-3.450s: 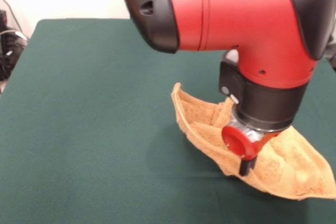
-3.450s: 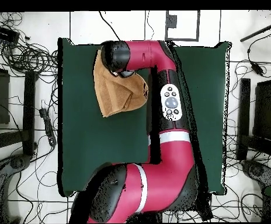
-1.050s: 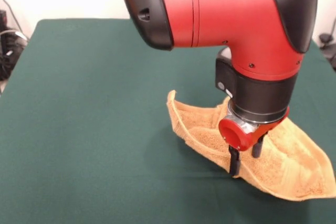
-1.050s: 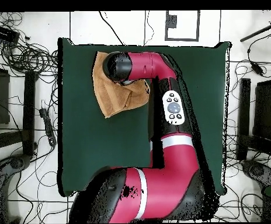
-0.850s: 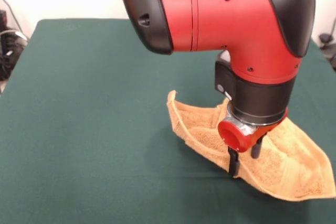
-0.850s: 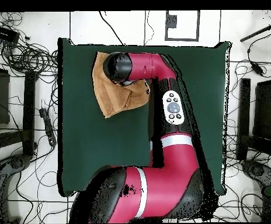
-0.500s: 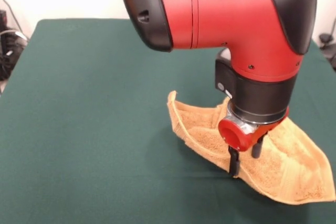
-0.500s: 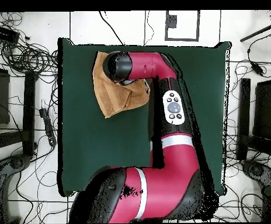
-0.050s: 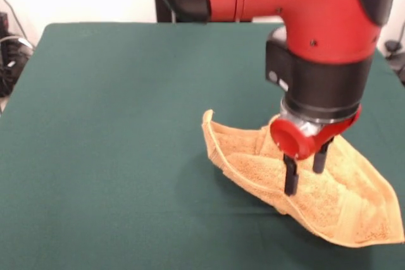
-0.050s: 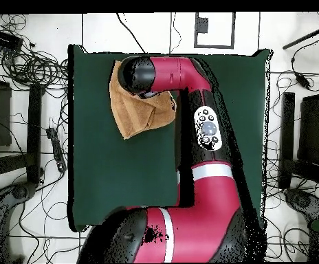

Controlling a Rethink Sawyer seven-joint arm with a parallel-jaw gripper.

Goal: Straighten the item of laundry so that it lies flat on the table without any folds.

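The item of laundry point(image 9: 338, 197), an orange-tan terry towel, lies rumpled on the green table point(image 9: 114, 124) at the front right. Its left edge curls upward and folds cross its middle. My gripper point(image 9: 304, 181) hangs open just above the towel's middle, with nothing between its black fingers point(image 9: 290, 178). One fingertip is level with the near fold, and I cannot tell whether it touches. In the overhead view the towel point(image 10: 131, 113) lies near the table's point(image 10: 121, 179) upper left corner. The arm's wrist point(image 10: 138, 74) covers part of it and hides the gripper.
The towel's right corner reaches close to the picture's right edge in the front view. In the overhead view, cables point(image 10: 25, 62) and dark stands point(image 10: 35, 124) crowd the floor left of the table, and more gear stands at the right point(image 10: 300, 137).
The arm has risen and shifted a little right, lifting the open fingers off the towel. The towel has kept its shape and place.
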